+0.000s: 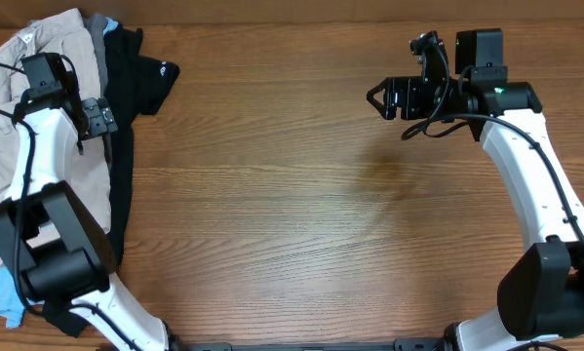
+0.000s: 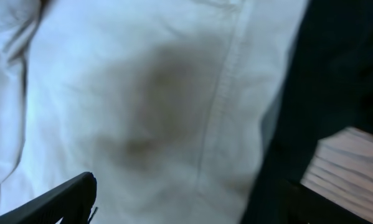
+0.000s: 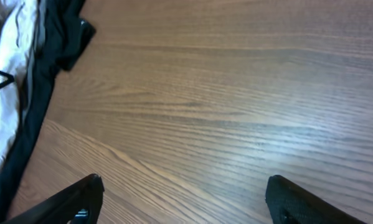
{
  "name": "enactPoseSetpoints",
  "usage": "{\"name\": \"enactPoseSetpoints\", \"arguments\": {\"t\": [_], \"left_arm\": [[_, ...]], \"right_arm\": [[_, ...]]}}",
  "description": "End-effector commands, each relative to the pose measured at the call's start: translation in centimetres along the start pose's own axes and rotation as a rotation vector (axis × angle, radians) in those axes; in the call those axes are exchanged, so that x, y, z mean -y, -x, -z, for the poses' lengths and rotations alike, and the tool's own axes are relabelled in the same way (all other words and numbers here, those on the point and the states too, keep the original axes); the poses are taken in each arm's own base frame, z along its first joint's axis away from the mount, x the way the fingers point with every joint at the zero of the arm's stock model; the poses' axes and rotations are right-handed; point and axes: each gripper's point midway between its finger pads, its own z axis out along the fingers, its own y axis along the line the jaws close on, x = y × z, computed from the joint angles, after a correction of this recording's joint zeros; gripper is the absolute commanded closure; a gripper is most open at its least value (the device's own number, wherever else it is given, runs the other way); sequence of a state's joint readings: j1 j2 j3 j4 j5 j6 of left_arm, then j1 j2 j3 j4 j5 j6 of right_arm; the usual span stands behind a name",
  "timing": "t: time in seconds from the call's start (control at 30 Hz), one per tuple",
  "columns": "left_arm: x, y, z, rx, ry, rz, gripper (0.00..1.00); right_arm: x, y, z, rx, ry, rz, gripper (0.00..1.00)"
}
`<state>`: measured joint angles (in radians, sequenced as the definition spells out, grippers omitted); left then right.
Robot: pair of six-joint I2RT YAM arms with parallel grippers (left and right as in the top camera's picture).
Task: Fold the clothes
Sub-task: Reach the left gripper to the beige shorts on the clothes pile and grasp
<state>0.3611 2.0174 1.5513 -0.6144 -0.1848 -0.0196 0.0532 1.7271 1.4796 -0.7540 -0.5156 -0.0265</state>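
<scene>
A pile of clothes lies at the table's left edge. The beige khaki shorts [image 1: 38, 107] are on top, with a black garment [image 1: 136, 73] along their right side, a strip of grey garment [image 1: 97, 34] at the back and a bit of light-blue garment [image 1: 4, 297] at the front. My left gripper [image 1: 104, 117] is open, low over the shorts near the black garment. In the left wrist view the shorts' pale cloth with a stitched seam [image 2: 223, 99] fills the frame between the open fingers [image 2: 186, 208]. My right gripper [image 1: 377, 97] is open and empty above bare table at the back right; its fingers [image 3: 183, 199] frame only wood.
The wooden table [image 1: 311, 195] stretches between the two arms. In the right wrist view the pile's black garment [image 3: 55, 43] and the shorts [image 3: 5, 81] show at the far left. Both arm bases stand at the front edge.
</scene>
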Motion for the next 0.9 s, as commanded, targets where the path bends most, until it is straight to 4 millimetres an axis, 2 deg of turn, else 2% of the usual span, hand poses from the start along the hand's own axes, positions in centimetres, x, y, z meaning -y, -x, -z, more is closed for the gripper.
{"name": "enactPoseSetpoints", "arguments": {"t": [0.0, 0.07, 0.13, 0.17, 0.2, 0.27, 0.4, 0.47, 0.57, 0.6, 0.63, 0.73, 0.87], "left_arm": [[0.0, -0.2, -2.1, -0.015, 0.015, -0.001, 0.07], [0.2, -0.6, -3.2, -0.026, 0.014, -0.003, 0.08], [0.3, -0.7, -3.5, -0.030, 0.014, -0.001, 0.21], [0.3, -0.6, -3.4, -0.026, 0.015, 0.000, 0.44], [0.3, -0.4, -3.3, -0.022, 0.016, 0.000, 0.52], [0.2, -0.1, -3.1, -0.018, 0.016, 0.003, 0.61], [0.4, 1.0, -2.0, -0.017, 0.012, 0.016, 0.61], [0.5, 1.7, -1.2, -0.010, 0.009, 0.012, 0.56], [1.0, 2.9, 0.2, 0.001, 0.002, 0.002, 0.57], [1.3, 3.3, 0.7, 0.001, -0.002, -0.004, 0.83], [1.6, 3.4, 1.0, 0.001, -0.004, -0.009, 0.96], [2.8, 3.0, 1.4, -0.015, -0.021, -0.033, 0.96], [5.4, 1.9, 2.2, -0.052, -0.042, -0.057, 0.96]], "right_arm": [[-0.1, 0.3, 0.1, 0.003, -0.008, 0.009, 0.16], [-0.1, 0.2, 0.1, 0.000, -0.008, 0.007, 0.22], [-0.1, 0.3, 0.1, 0.001, -0.008, 0.008, 0.24], [-0.1, 0.3, 0.1, 0.001, -0.008, 0.008, 0.24], [-0.1, 0.3, 0.1, 0.001, -0.008, 0.008, 0.23], [-0.1, 0.3, 0.1, 0.001, -0.008, 0.008, 0.23], [-0.1, 0.3, 0.1, 0.001, -0.008, 0.008, 0.24], [-0.1, 0.3, 0.1, 0.001, -0.008, 0.008, 0.24], [-0.1, 0.3, 0.1, 0.001, -0.008, 0.008, 0.24], [-0.1, 0.3, 0.1, 0.001, -0.008, 0.007, 0.24], [-0.1, 0.3, 0.1, 0.001, -0.007, 0.007, 0.23], [-0.1, 0.3, 0.1, 0.001, -0.007, 0.008, 0.24], [-0.1, 0.3, 0.2, 0.002, -0.008, 0.007, 0.30]]}}
